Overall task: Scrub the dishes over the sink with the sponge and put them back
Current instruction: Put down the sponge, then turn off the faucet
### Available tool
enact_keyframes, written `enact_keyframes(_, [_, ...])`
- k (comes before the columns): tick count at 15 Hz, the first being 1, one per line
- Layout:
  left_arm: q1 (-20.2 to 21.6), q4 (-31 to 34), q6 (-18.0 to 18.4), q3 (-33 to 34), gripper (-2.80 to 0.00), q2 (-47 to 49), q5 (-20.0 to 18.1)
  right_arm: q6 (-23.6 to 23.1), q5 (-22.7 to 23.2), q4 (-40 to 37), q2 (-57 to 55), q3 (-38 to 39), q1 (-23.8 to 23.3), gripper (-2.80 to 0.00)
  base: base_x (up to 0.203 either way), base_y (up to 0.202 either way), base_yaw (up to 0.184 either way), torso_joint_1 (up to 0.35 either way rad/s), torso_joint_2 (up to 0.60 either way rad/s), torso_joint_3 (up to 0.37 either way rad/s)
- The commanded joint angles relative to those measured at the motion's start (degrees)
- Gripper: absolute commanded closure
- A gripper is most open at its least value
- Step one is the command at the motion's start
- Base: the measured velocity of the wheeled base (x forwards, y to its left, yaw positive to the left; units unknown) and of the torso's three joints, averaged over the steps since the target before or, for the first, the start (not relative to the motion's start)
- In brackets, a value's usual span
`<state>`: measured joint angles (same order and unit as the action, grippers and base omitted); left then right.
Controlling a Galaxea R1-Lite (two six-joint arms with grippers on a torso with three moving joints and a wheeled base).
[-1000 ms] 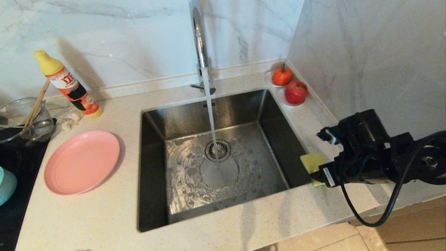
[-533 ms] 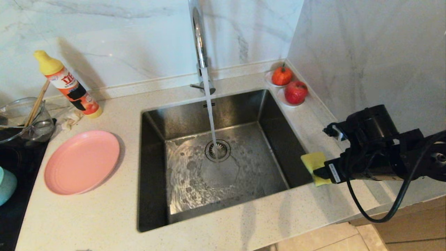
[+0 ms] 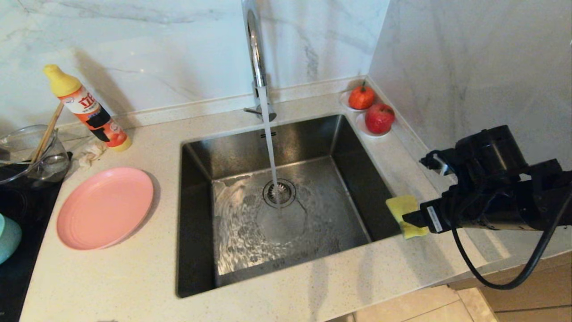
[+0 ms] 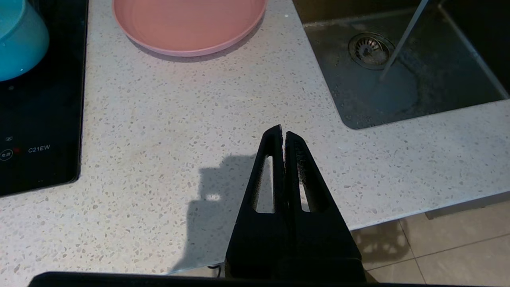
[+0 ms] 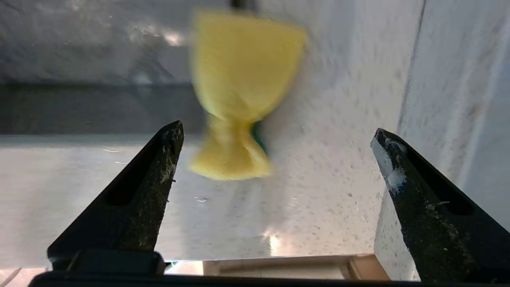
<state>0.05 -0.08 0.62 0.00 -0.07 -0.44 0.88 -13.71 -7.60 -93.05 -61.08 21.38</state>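
The yellow sponge (image 3: 401,212) lies on the counter at the right rim of the sink (image 3: 308,138), pinched at its middle, with a green edge showing. My right gripper (image 3: 413,220) hovers just to its right, open, and the sponge (image 5: 243,91) sits ahead of the wide-spread right gripper (image 5: 277,129), not between the fingers. The pink plate (image 3: 105,208) rests on the counter left of the sink. At the far left edge, the teal bowl (image 3: 9,237) stands on the black cooktop. My left gripper (image 4: 283,133) is shut and empty over the front counter.
Water runs from the chrome tap (image 3: 254,53) onto the drain (image 3: 279,192). A detergent bottle (image 3: 87,109) and a glass bowl (image 3: 31,154) with chopsticks stand at back left. Two red fruits (image 3: 379,118) sit in the back right corner. The marble wall (image 3: 469,67) is close on the right.
My right arm has drawn back to the right and risen a little, uncovering more of the sponge. The sponge, plate and left arm have stayed put.
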Motion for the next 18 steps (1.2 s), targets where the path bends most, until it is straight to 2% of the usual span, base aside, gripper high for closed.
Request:
enact_keyframes(1, [0.04, -0.01, 0.0, 0.0, 0.0, -0.01, 0.0, 0.27, 0.6, -1.61, 3.07, -0.67, 2.57, 0.0, 0.0, 0.0, 0.0, 0.0, 0.0, 0.0])
enact_keyframes(4, [-0.05, -0.01, 0.0, 0.0, 0.0, -0.01, 0.0, 3.21, 2.42, -1.78, 6.29, -1.43, 5.03, 0.0, 0.0, 0.0, 0.0, 0.0, 0.0, 0.0])
enact_keyframes(7, [-0.03, -0.01, 0.0, 0.0, 0.0, -0.01, 0.0, 7.69, 2.35, -1.66, 9.85, -1.44, 7.21, 0.0, 0.0, 0.0, 0.0, 0.0, 0.0, 0.0])
enact_keyframes(9, [0.04, -0.01, 0.0, 0.0, 0.0, -0.01, 0.0, 8.39, 1.75, -1.87, 12.89, -0.82, 9.08, 0.0, 0.0, 0.0, 0.0, 0.0, 0.0, 0.0])
enact_keyframes(16, [0.04, -0.01, 0.0, 0.0, 0.0, -0.01, 0.0, 8.01, -7.56, -1.47, 23.83, -0.68, 19.73, 0.0, 0.0, 0.0, 0.0, 0.0, 0.0, 0.0])
enact_keyframes(18, [-0.05, -0.01, 0.0, 0.0, 0.0, -0.01, 0.0, 7.99, -12.02, -1.64, 25.15, -0.38, 19.77, 0.0, 0.0, 0.0, 0.0, 0.0, 0.0, 0.0])
